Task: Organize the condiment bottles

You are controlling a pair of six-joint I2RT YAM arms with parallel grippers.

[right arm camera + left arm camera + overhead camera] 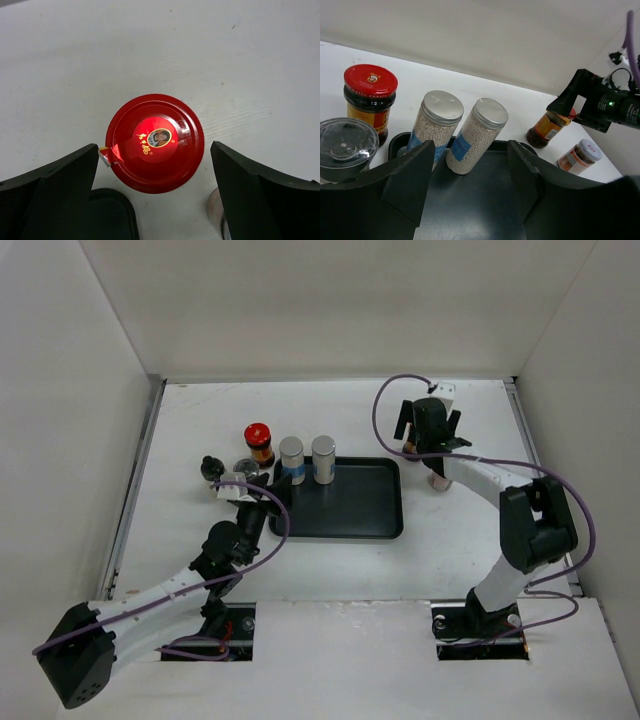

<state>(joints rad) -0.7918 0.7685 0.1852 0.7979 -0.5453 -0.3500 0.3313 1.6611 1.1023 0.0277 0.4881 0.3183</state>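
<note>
Two silver-capped cylinders (291, 458) (323, 457) stand at the back left of the black tray (350, 512); they also show in the left wrist view (436, 125) (477, 134). A red-lidded jar (258, 441), a clear shaker (245, 469) and a black-capped bottle (211, 467) stand left of the tray. My left gripper (470, 185) is open and empty, low over the tray's left end. My right gripper (154, 147) is open, its jaws on either side of the second red-lidded jar (155, 142) without touching it. A silvery-lidded jar (440, 481) stands right of the tray.
White walls enclose the table on the left, back and right. The tray's corner (107, 215) lies just beside the jar under my right gripper. The red-lidded jar (370, 97) and the shaker (345, 145) crowd my left gripper's left side.
</note>
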